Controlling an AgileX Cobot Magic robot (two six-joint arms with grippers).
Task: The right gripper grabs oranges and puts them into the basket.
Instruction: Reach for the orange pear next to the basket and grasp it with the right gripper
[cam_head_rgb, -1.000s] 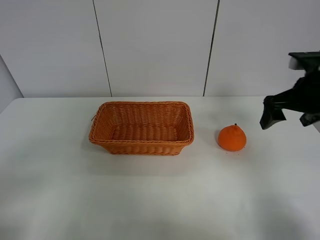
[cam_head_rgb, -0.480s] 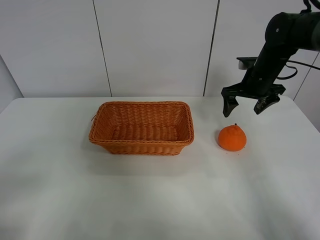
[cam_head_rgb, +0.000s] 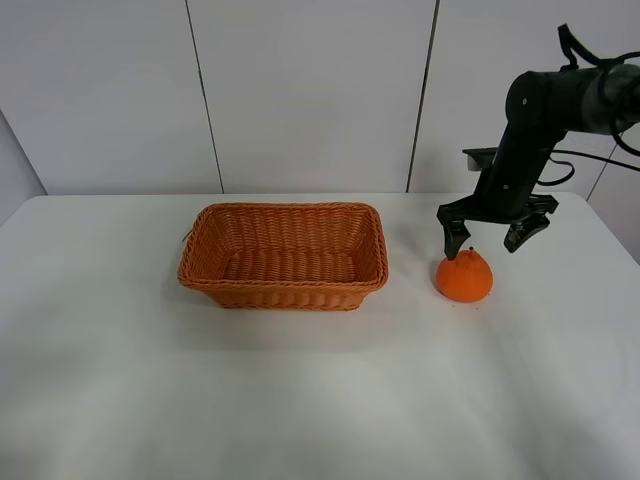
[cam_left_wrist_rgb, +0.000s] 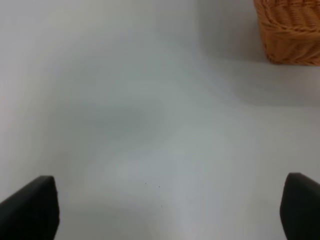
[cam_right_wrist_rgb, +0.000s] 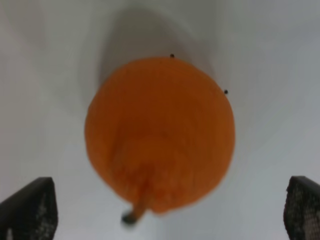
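Note:
The orange (cam_head_rgb: 464, 277) sits on the white table to the right of the wicker basket (cam_head_rgb: 284, 256), which is empty. My right gripper (cam_head_rgb: 487, 240) hangs open just above and slightly behind the orange, one finger by its top left, the other to the upper right. In the right wrist view the orange (cam_right_wrist_rgb: 160, 134) fills the middle, between my two fingertips (cam_right_wrist_rgb: 29, 207) at the frame corners. My left gripper (cam_left_wrist_rgb: 165, 210) is open over bare table; a corner of the basket (cam_left_wrist_rgb: 292, 30) shows in its view.
The white table (cam_head_rgb: 300, 380) runs to a white panelled wall behind. The right arm (cam_head_rgb: 540, 120) reaches in from the upper right with cables.
My right gripper has swung in from the right edge, moved left and come down until it sits just above the orange. The orange and basket have not moved.

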